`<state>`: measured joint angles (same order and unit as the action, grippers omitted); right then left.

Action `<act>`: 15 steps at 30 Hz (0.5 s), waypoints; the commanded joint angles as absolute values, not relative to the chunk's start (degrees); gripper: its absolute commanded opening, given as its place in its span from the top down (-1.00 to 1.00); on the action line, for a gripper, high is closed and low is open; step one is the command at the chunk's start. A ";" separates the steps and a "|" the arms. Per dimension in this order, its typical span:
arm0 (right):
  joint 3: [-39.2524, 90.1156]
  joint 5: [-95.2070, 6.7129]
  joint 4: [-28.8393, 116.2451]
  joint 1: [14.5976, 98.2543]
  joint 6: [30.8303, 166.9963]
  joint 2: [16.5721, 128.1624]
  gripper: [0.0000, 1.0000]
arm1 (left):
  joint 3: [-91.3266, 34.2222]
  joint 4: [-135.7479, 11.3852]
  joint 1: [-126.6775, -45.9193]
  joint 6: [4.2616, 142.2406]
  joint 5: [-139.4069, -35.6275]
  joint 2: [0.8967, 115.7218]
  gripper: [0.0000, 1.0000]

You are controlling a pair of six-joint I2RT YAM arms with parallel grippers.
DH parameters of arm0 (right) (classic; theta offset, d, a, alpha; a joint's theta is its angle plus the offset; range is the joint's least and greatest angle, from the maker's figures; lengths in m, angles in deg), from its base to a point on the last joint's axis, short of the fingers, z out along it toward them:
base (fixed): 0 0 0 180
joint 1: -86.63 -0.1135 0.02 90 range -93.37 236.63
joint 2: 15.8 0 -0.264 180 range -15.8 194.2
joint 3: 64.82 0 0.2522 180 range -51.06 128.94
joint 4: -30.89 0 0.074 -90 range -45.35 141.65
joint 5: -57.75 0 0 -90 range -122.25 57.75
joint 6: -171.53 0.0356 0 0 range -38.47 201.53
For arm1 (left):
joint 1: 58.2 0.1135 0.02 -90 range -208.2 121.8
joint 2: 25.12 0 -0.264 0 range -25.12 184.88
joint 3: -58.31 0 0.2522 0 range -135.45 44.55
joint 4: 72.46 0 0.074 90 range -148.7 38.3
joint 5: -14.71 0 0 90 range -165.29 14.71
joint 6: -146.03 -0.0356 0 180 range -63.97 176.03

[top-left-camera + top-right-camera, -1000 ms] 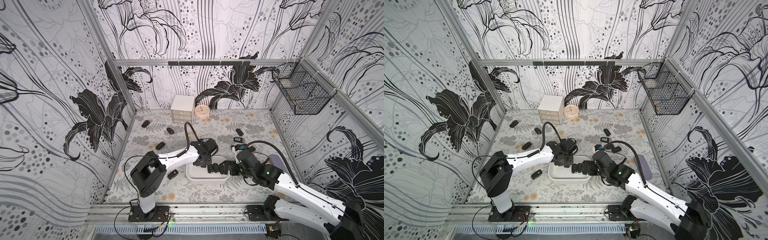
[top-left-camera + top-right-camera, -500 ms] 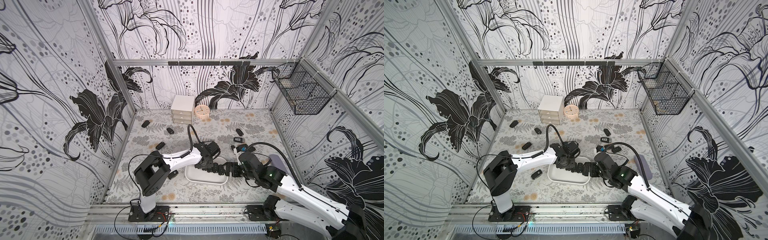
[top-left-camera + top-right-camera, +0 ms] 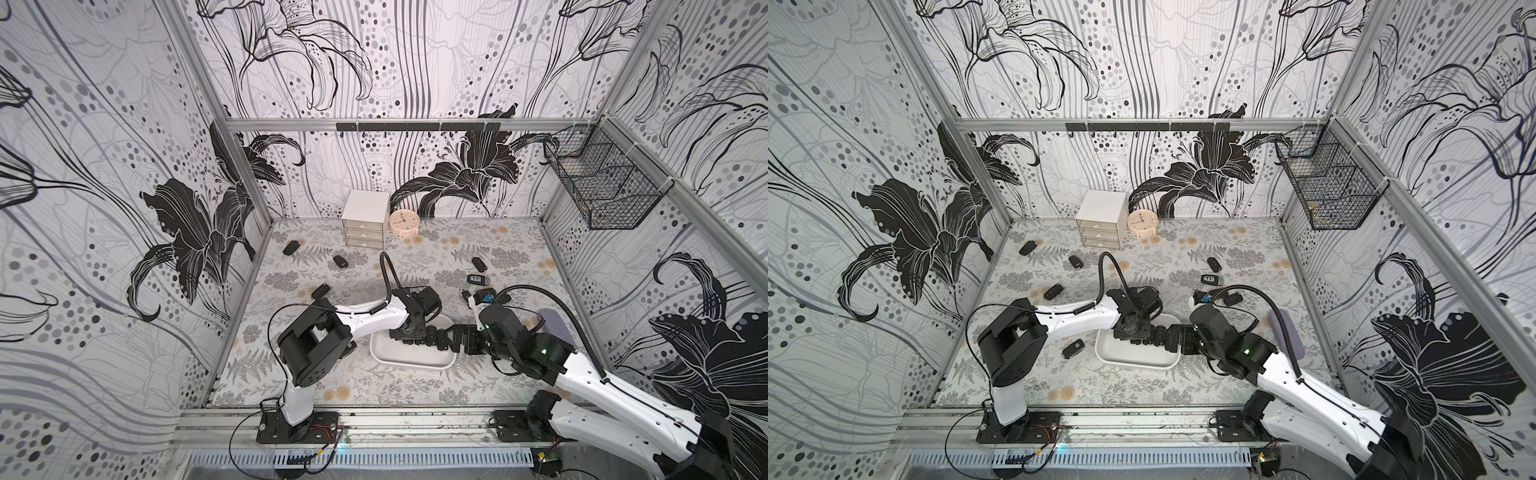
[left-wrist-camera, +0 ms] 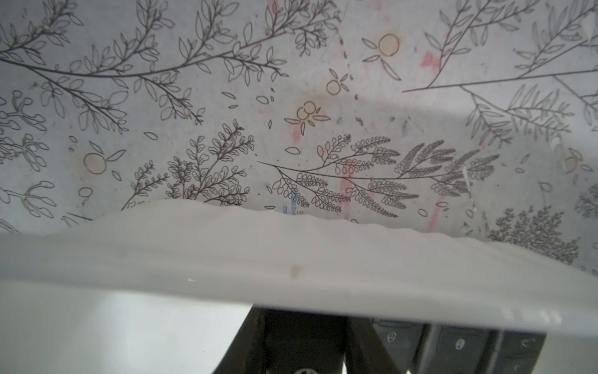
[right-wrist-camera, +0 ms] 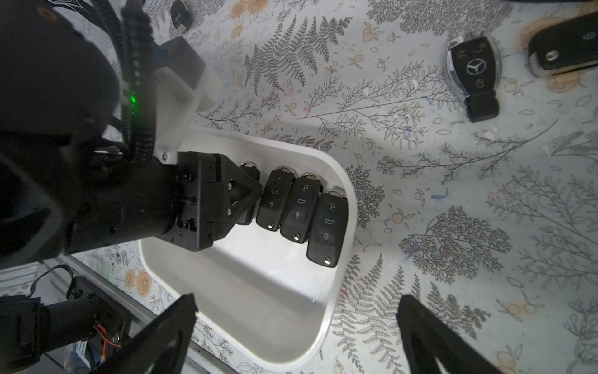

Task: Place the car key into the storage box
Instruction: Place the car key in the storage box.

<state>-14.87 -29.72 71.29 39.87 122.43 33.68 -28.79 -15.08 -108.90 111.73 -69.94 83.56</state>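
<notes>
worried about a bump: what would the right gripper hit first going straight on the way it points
Likely the car keys lined up in the storage box, ahead of the open right gripper; height is unclear, so perhaps the box floor first.

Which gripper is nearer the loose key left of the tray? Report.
Left. The left gripper, gripping a car key in the storage box, is near that loose key; the right gripper, open, hovers at the box's far end.
</notes>
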 commanded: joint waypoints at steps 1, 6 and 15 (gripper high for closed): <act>-16.06 -29.98 72.87 40.18 122.67 33.01 -1.00 | -30.29 -16.95 -109.09 111.11 -68.92 83.99 0.32; -16.37 -29.88 72.71 40.21 122.93 33.07 -1.00 | -29.45 -18.18 -109.09 111.03 -69.40 83.08 0.21; -16.37 -29.87 72.34 40.22 123.05 33.63 -1.00 | -29.17 -19.06 -109.09 110.94 -70.01 82.72 0.09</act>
